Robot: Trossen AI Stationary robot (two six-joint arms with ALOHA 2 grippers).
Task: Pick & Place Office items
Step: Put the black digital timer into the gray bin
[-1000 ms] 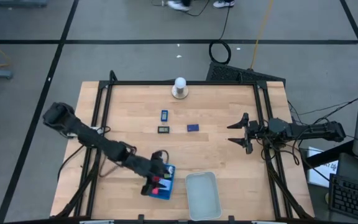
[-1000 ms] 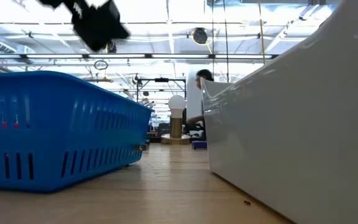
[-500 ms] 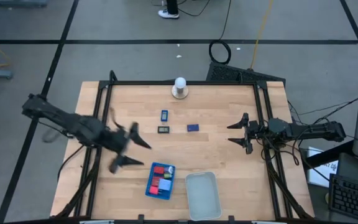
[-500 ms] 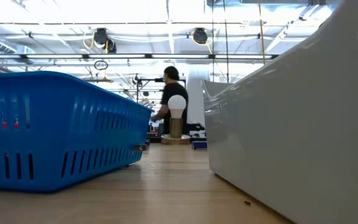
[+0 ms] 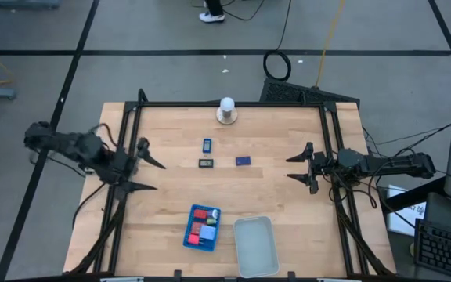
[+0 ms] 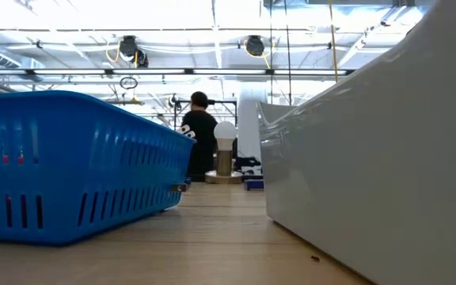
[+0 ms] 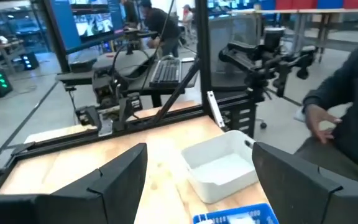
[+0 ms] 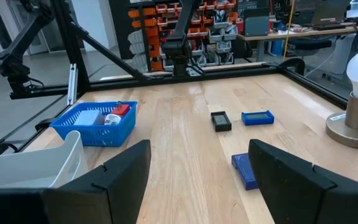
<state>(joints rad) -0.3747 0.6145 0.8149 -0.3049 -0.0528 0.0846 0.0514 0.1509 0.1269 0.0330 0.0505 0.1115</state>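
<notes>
Pale matt wood table (image 5: 280, 196), slotted glossy blue plastic tray (image 6: 70, 158), smooth opaque white plastic tray (image 5: 255, 246).

Three loose pieces are lying mid-table: light blue rectangle (image 5: 207, 145), black piece (image 5: 205, 163), dark blue rectangle (image 5: 243, 160), with bare wood all round them. Blue tray (image 5: 202, 228) and white tray (image 5: 255, 245) are crowding the near edge. White ball (image 5: 226, 110) is standing at the far edge.

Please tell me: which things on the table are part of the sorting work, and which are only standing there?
Part of the job:
- blue rectangle
- black rectangular piece
- dark blue rectangle
- red blocks in the blue basket

Only standing there:
- white ball on a round base
- white tray
</notes>
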